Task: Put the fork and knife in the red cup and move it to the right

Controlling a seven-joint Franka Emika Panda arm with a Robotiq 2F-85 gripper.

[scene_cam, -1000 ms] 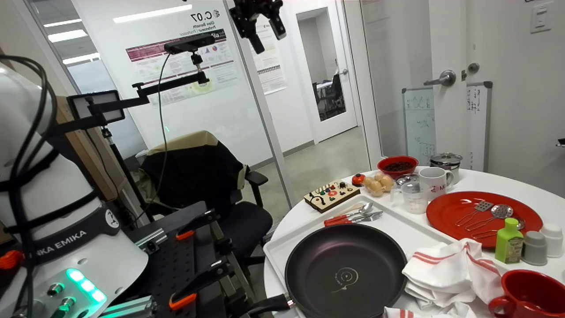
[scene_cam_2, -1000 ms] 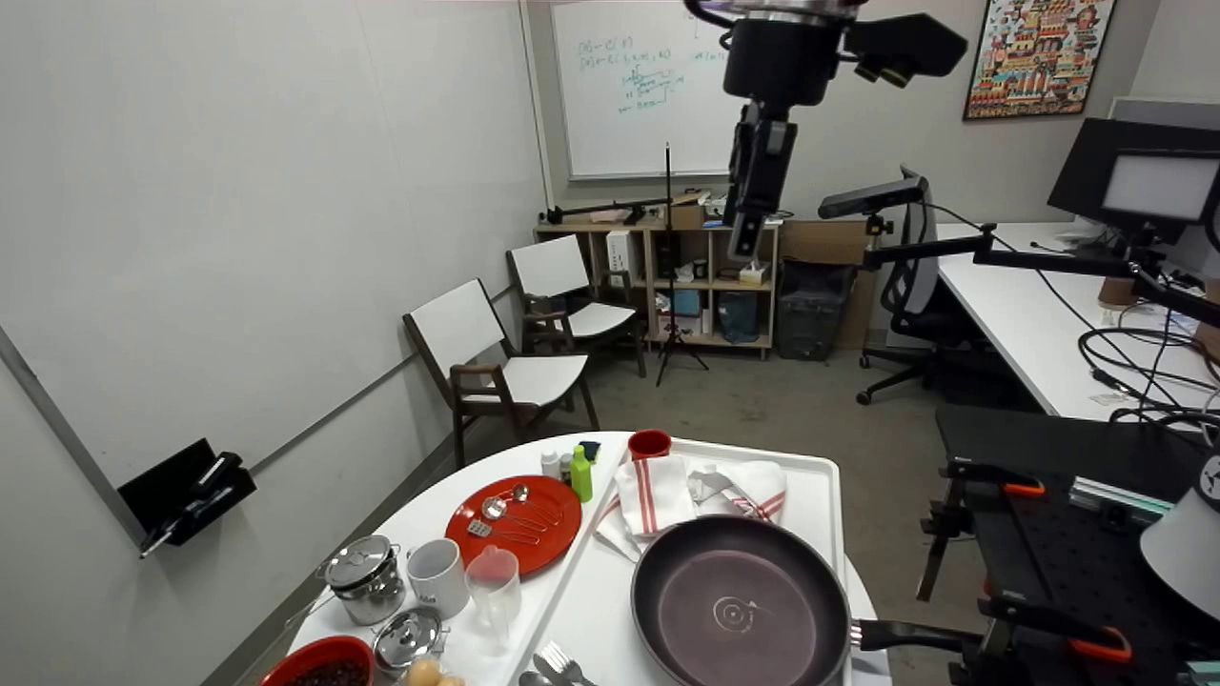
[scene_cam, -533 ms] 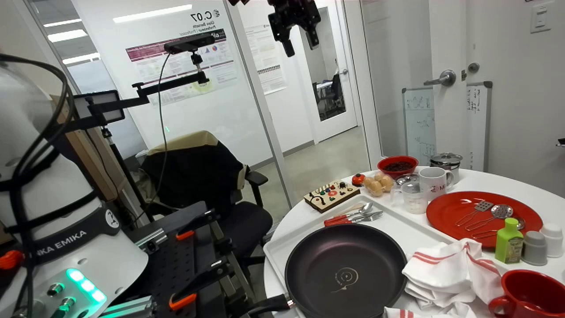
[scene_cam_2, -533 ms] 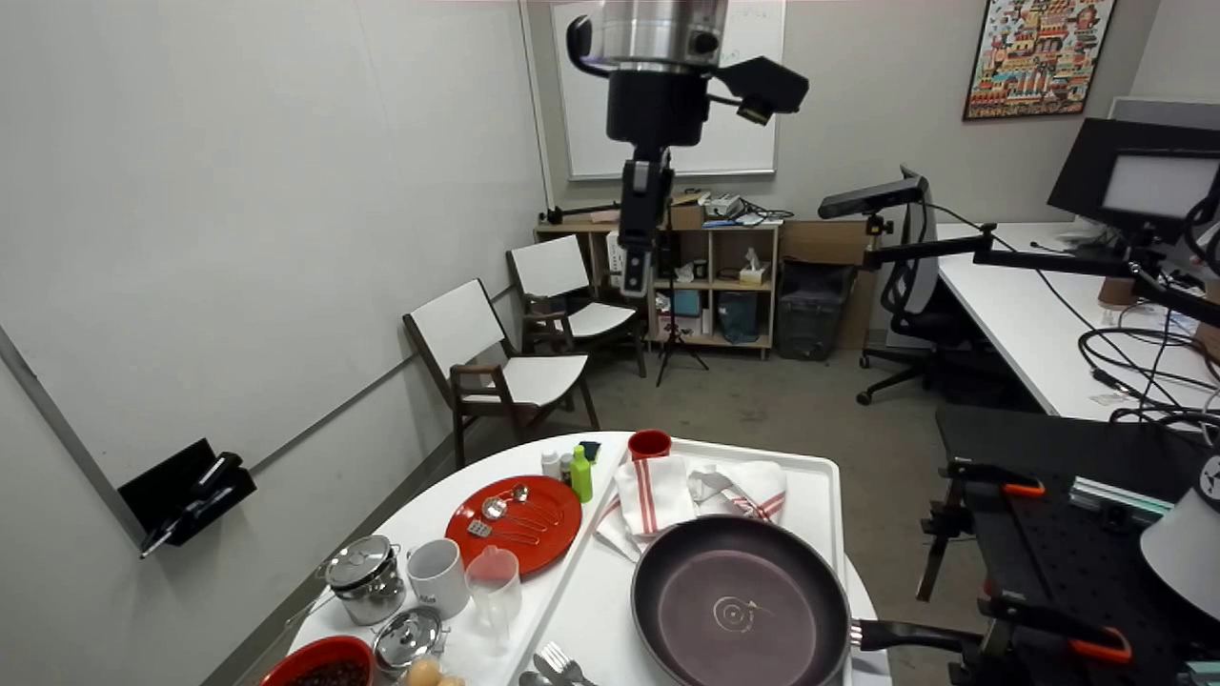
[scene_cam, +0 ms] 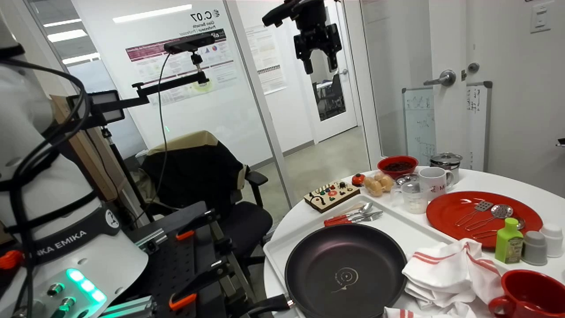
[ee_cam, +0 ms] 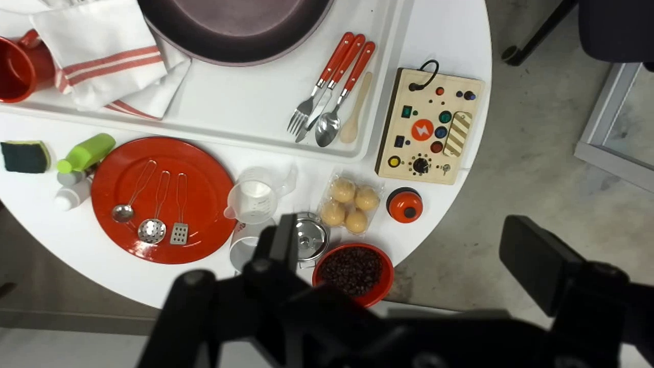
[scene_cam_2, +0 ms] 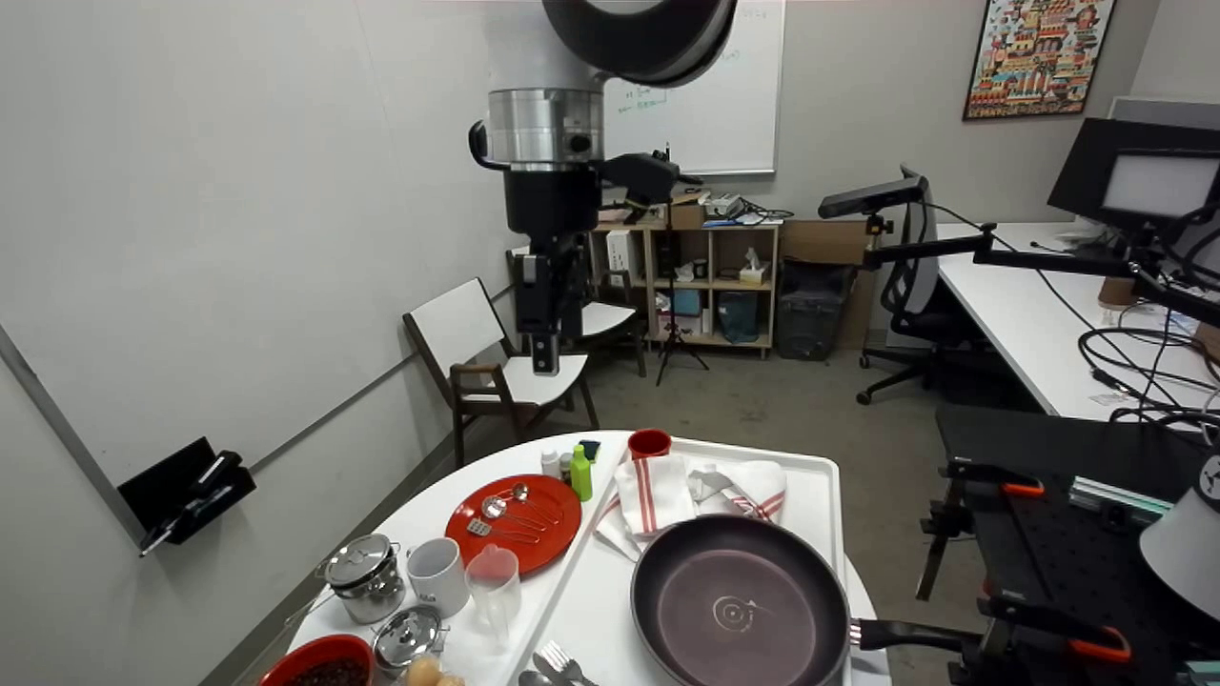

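Its two blocky fingers [ee_cam: 536, 260] spread wide apart, a black claw [scene_cam: 320, 68] hangs high above a white table [ee_cam: 447, 41] with a curved edge. Below the claw, near a corner of a smooth, rimmed white tray [ee_cam: 230, 105], a metal fork [ee_cam: 317, 88] with a glossy red handle lies side by side with a matching knife [ee_cam: 327, 93] and spoon [ee_cam: 345, 92], a pale wooden spoon [ee_cam: 357, 107] close by. Farther from the claw than the fork and knife, the red cup [ee_cam: 31, 71], round and shiny with a looped handle, sits just beside a folded white towel [ee_cam: 102, 51] striped in red. Also lower than the claw, the tray holds a round black pan [scene_cam: 345, 251], its smooth base printed with a pale circular mark. Beyond the tray's rim, a flat red plate [ee_cam: 204, 204] carries a thin-handled metal ladle [ee_cam: 122, 213], skimmer [ee_cam: 152, 230] and spatula [ee_cam: 179, 233]. A red bowl [ee_cam: 387, 276], showing between the claw's fingers in the wrist view, contains dark beans [ee_cam: 351, 270].
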